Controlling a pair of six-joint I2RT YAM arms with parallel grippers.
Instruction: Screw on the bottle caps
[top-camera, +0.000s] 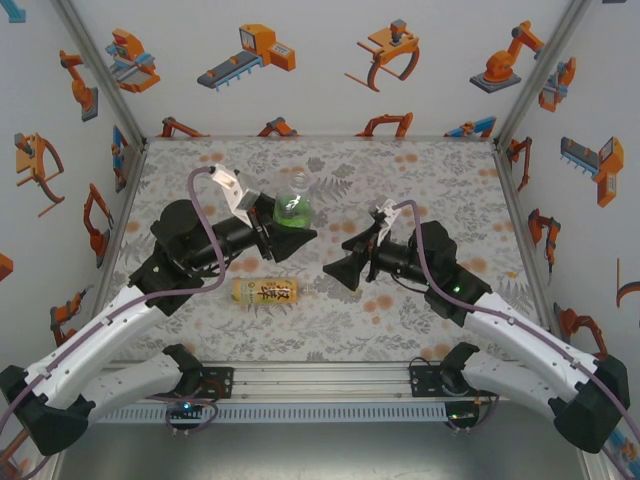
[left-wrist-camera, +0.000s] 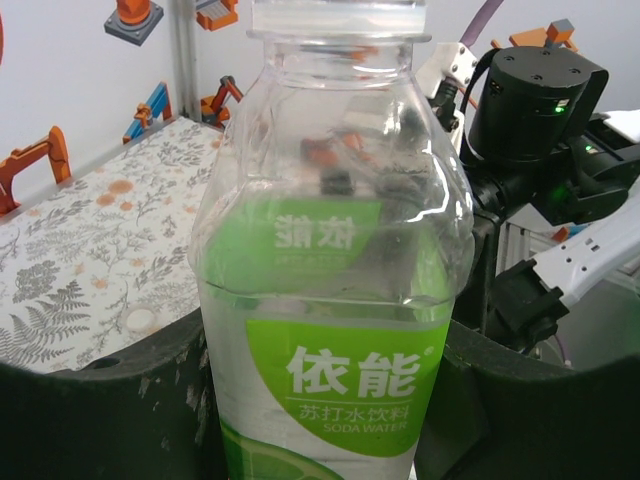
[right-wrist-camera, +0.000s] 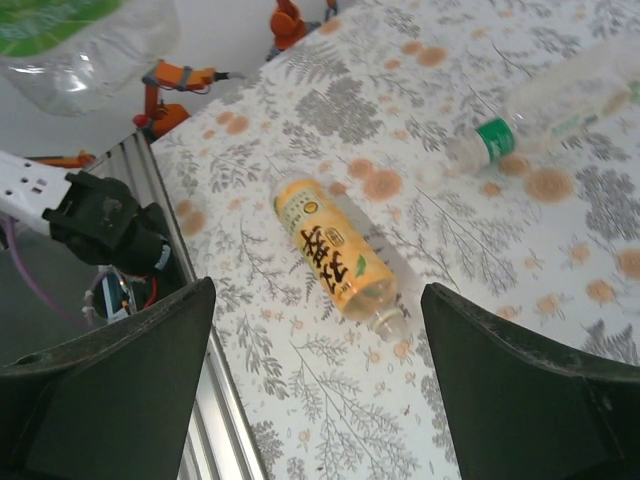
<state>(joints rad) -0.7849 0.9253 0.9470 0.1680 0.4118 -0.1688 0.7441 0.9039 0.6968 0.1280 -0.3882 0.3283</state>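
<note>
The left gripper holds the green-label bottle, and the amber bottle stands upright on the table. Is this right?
Not quite. The left gripper does hold the green-label bottle, but the amber bottle lies on its side on the table; the right wrist view shows this.

This was a robot test cell in a lab, not a home or a shop. Around the left claw (top-camera: 285, 232) and the right claw (top-camera: 338, 270) stood a boxed enclosure. Its white wall panels (top-camera: 320, 90) were printed with orange cartoon robot arms and grippers, and bare aluminium posts (top-camera: 101, 70) joined them at the corners. Beneath both claws the counter (top-camera: 420, 170) wore a grey sheet patterned with ferns and orange blossoms. Behind the claws, at the near edge, a slotted aluminium rail (top-camera: 320, 382) carried the bolted bases of the two arms. A purple cable (top-camera: 195, 185) looped above the left one, and a green indicator light (top-camera: 455, 290) glowed on the right one.
</note>
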